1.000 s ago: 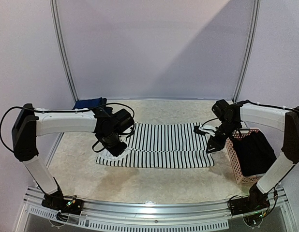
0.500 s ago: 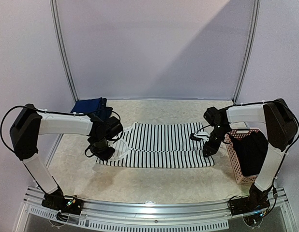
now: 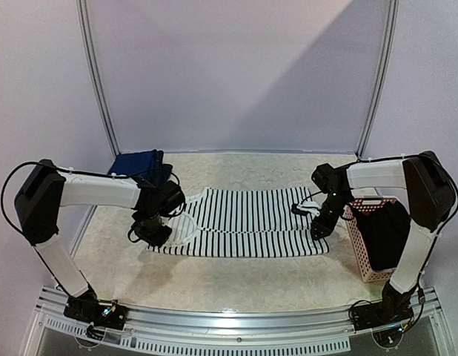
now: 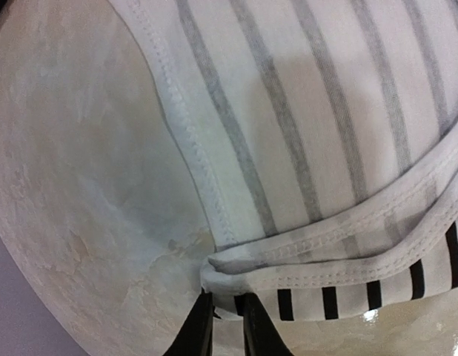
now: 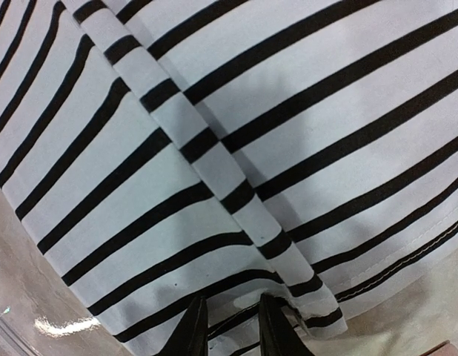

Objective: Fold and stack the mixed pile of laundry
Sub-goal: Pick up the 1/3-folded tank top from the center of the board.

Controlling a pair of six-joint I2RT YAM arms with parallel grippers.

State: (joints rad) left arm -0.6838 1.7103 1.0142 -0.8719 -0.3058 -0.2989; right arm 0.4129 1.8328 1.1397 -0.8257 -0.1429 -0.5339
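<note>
- table point(image 3: 236, 278): striped tank top point(image 3: 244, 222) lies flat at frame centre
- pink basket point(image 3: 377, 275), right edge, holds black garment point(image 3: 385, 233)
- navy piece point(image 3: 136, 161), upper left, folded
- left gripper point(image 4: 227, 330): narrow, pinching the top's lower-left hem
- right gripper point(image 5: 230, 330): narrow, pinching its lower-right edge

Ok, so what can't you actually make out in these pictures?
Whether the left fingers pinch the striped tank top: left wrist view, only their tips show at the bottom edge.
Same for the right fingers: right wrist view, cut off likewise.
The black garment in the pink basket: top view, too dark and bunched to tell its kind.
The navy piece: top view, the left arm covers its near edge.
</note>
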